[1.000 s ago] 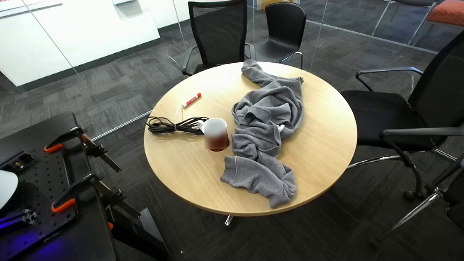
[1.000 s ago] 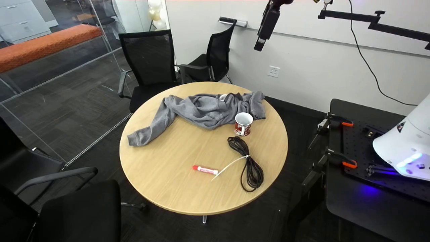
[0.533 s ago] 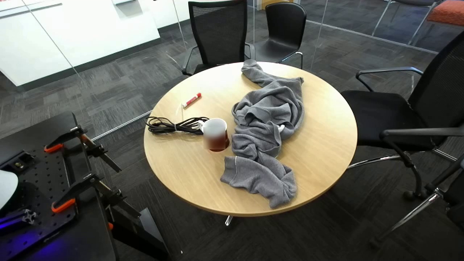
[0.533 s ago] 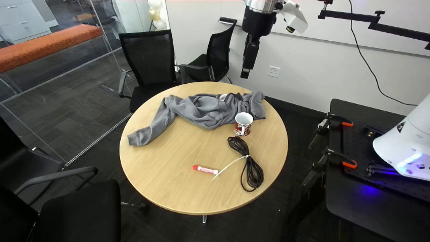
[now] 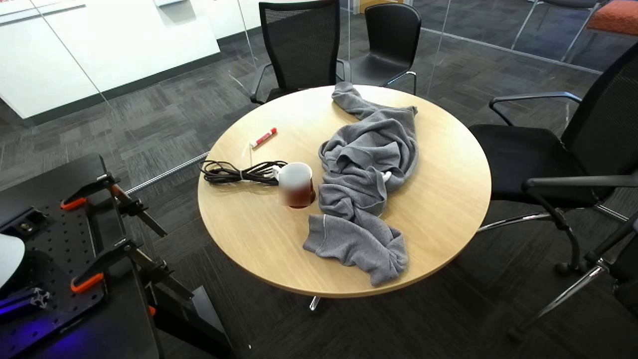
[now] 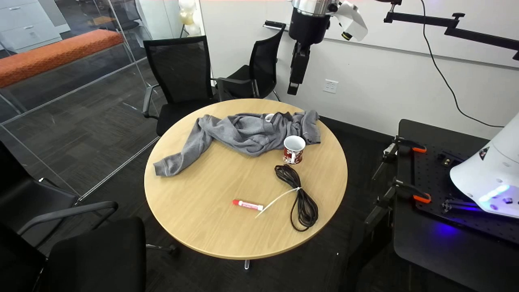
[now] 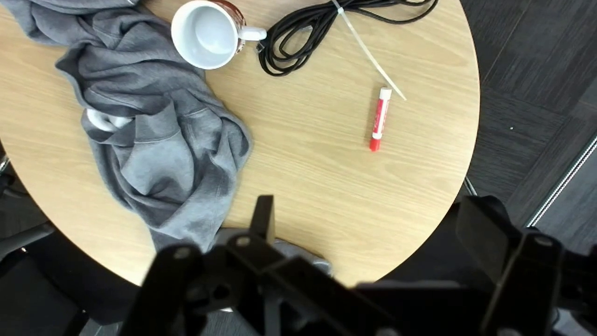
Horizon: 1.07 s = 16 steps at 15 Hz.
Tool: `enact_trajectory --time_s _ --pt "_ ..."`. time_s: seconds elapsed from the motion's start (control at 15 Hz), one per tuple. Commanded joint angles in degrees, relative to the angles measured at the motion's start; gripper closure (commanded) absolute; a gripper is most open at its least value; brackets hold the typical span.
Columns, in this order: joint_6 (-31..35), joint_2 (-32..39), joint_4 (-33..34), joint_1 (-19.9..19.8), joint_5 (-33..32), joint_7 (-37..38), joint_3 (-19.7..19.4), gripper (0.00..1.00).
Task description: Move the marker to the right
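The marker, a thin red and white stick, lies flat on the round table. It shows in both exterior views [image 5: 264, 138] [image 6: 248, 205] and in the wrist view [image 7: 380, 119]. Its white end is close to the pale cable tie of the black cable. My gripper [image 6: 293, 89] hangs in the air above the table's far side in an exterior view, beyond the grey garment and away from the marker. In the wrist view my gripper [image 7: 368, 203] is open, with its fingers [image 7: 265, 217] wide apart and nothing between them. The marker lies ahead of the fingertips there.
The table [image 6: 202, 211] also bears a grey garment [image 7: 158, 163] with something white in its folds. A red and white mug [image 6: 292, 156] stands beside it. A coiled black cable [image 6: 290, 174] with a pale tie [image 7: 369, 55] lies near the marker. Black chairs [image 6: 174, 69] surround the table.
In an exterior view, my gripper has come down from the top edge and moved left, with a small further shift left in the last half second. The marker and other table things have not moved.
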Motion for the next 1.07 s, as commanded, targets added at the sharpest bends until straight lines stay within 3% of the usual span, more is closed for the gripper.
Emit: enact_trajectory --time_s 0.0,0.27,0.67,1.0 --pt "0.76 0.43 -0.01 -0.14 0.4 0.2 0.29 0.0" --pt "2.85 5.81 1.45 0.2 -1.05 3.24 0.68 0.0" --pt "12.91 16.86 3.62 0.96 3.02 3.11 1.95 0.0" --pt "15.43 25.95 9.58 2.25 4.4 4.61 2.66 0.0"
